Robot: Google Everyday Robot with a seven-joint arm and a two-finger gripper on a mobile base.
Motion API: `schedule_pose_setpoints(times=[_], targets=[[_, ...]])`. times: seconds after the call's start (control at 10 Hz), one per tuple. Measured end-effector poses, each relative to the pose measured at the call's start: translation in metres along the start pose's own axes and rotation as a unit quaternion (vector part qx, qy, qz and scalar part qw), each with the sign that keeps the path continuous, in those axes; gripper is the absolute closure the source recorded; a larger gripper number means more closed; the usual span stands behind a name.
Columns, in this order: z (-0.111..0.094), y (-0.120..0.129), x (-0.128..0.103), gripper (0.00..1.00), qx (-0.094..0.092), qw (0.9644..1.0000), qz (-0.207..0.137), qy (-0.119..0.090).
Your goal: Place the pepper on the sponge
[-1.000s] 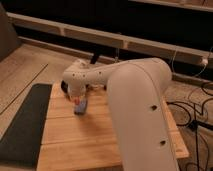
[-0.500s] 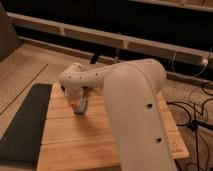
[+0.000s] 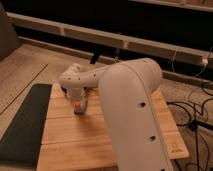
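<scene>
The small orange-red pepper [image 3: 76,106] shows just under the tip of my gripper [image 3: 78,101], which points down at the left part of the wooden table [image 3: 80,140]. The pepper is right at the blue-grey sponge [image 3: 83,106], which lies flat on the table and peeks out beside the gripper's tip. I cannot tell whether the pepper rests on the sponge or hangs just above it. My white forearm [image 3: 135,110] fills the middle of the view and hides much of the table behind it.
A long dark mat [image 3: 22,125] lies on the floor left of the table. Cables [image 3: 192,107] trail across the floor on the right. A low ledge [image 3: 120,40] runs along the back wall.
The gripper with the pepper at its tip has sunk slightly toward the sponge. The arm's elbow has shifted a little to the left.
</scene>
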Motion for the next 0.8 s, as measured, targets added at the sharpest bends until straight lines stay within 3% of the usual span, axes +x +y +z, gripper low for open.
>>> schedule_pose_setpoints(times=[0.2, 0.3, 0.8], targets=[[0.007, 0.000, 0.004, 0.35, -0.001, 0.9999, 0.006, 0.013], [0.010, 0.001, 0.004, 0.31, -0.005, 0.9998, 0.008, 0.017], [0.016, 0.001, 0.005, 0.30, -0.019, 0.9991, 0.014, 0.034]])
